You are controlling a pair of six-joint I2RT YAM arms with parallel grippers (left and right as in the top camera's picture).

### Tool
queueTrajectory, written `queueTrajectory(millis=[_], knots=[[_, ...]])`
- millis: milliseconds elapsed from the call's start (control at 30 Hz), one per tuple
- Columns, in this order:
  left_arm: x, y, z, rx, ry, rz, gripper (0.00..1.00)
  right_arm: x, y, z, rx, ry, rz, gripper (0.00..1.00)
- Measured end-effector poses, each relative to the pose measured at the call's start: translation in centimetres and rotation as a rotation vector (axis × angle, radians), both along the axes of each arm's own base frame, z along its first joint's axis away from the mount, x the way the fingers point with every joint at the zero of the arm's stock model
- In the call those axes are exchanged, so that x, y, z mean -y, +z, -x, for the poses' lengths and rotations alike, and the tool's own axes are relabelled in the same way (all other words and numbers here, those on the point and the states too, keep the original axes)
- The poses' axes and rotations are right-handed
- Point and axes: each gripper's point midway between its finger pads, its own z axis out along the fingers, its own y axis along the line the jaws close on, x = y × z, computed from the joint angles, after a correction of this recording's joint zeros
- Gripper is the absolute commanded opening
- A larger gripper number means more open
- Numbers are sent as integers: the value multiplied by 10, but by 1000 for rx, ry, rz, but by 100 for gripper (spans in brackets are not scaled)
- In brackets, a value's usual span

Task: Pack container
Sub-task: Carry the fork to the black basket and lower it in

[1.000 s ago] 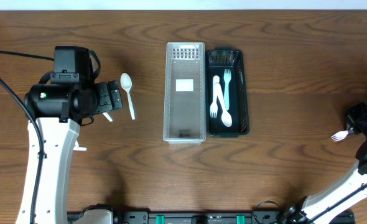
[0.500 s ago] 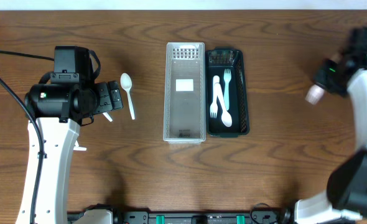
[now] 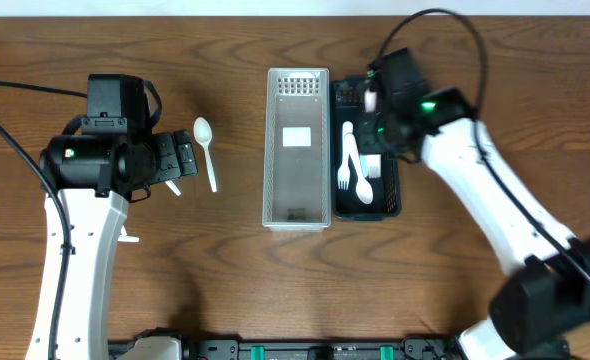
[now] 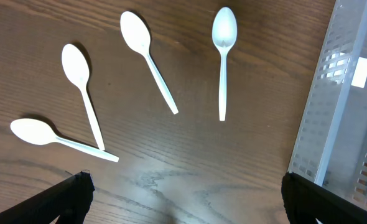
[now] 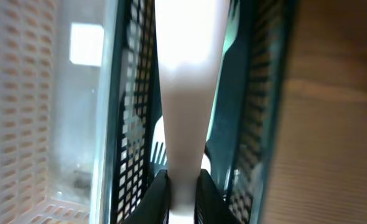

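Observation:
My right gripper (image 5: 183, 193) is shut on the flat handle of a white plastic fork (image 5: 186, 93) and hangs over the dark mesh basket (image 5: 264, 93). Overhead, that gripper (image 3: 375, 105) is above the far end of the basket (image 3: 395, 150), where a white fork, a white spoon and a teal fork lie. An empty clear container (image 3: 297, 148) stands against the basket's left side. My left gripper (image 4: 186, 199) is open above bare wood, just short of several white spoons (image 4: 222, 56) lying left of the clear container (image 4: 345, 106).
One spoon (image 3: 207, 150) shows overhead beside the left gripper (image 3: 180, 160); that arm hides the others. The left arm's black cable crosses the table's left edge. Bare wood surrounds both containers.
The right arm has swung from the table's right edge to above the dark basket, carrying the fork. The left arm has not moved.

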Motion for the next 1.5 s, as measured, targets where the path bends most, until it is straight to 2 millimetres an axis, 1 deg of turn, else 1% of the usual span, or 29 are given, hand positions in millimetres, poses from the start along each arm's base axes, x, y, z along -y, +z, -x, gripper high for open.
queueTrajectory(millis=[133, 200, 267, 333, 367, 433, 467, 500, 600, 633, 700, 767, 833, 867, 900, 933, 1000, 1033, 1067, 1133, 1167, 1233, 1267, 1333, 1433, 1500], knots=[[0, 0, 0, -1, 0, 0, 98, -9, -46, 4, -113, 2, 37, 11], [0, 0, 1, -3, 0, 0, 98, -9, -60, 6, -147, 1, 48, 11], [0, 0, 1, -3, 0, 0, 98, -10, -66, 5, -155, -1, 48, 14], [0, 0, 1, -4, 0, 0, 98, -11, -66, 3, -143, 0, 43, 23], [0, 0, 1, -4, 0, 0, 98, -12, -65, 1, -136, -4, 38, 31], [0, 0, 1, -3, 0, 0, 98, -12, -65, 0, -132, 2, 38, 58], [0, 0, 0, -2, 0, 0, 98, -13, -65, 0, -132, 4, 38, 65], [0, 0, 0, 0, 0, 0, 98, -13, -65, 0, -131, 7, 38, 67], [0, 0, -1, 3, 0, 0, 98, -13, -62, -2, -123, 32, 43, 67], [0, 0, -1, 3, 0, 0, 98, -12, -58, -4, -117, 40, 46, 67], [0, 0, -1, 4, -1, -1, 98, -9, -43, -14, -86, 35, 48, 67], [0, 0, 0, 2, -1, 0, 98, 0, -22, -30, -26, 8, 50, 68], [0, 1, 1, -2, -1, -1, 98, 16, 7, -48, 53, -38, 44, 69], [1, 4, 2, -3, -4, -1, 98, 30, 25, -57, 99, -75, 36, 71], [2, 8, 1, 3, -7, -1, 98, 42, 39, -62, 132, -106, 31, 72], [4, 14, 0, 17, -15, 0, 98, 59, 53, -67, 165, -146, 26, 72], [12, 29, -7, 59, -39, 2, 98, 95, 75, -70, 205, -234, 21, 72], [18, 38, -11, 83, -56, 4, 98, 117, 82, -68, 208, -285, 23, 72], [22, 44, -15, 98, -68, 6, 98, 134, 84, -65, 201, -323, 28, 72], [30, 53, -25, 120, -83, 12, 98, 170, 80, -56, 161, -402, 42, 72], [34, 53, -32, 120, -85, 16, 98, 181, 76, -53, 140, -427, 48, 72], [36, 48, -49, 102, -80, 18, 98, 200, 65, -45, 97, -469, 57, 72], [36, 40, -60, 80, -73, 17, 98, 207, 58, -41, 76, -481, 63, 72], [34, 20, -81, 27, -50, 19, 98, 217, 45, -32, 35, -491, 73, 72], [27, -28, -113, -76, -16, 33, 98, 222, 23, -20, -23, -483, 85, 73], [23, -60, -123, -142, 0, 49, 98, 223, 9, -14, -54, -472, 92, 73]])
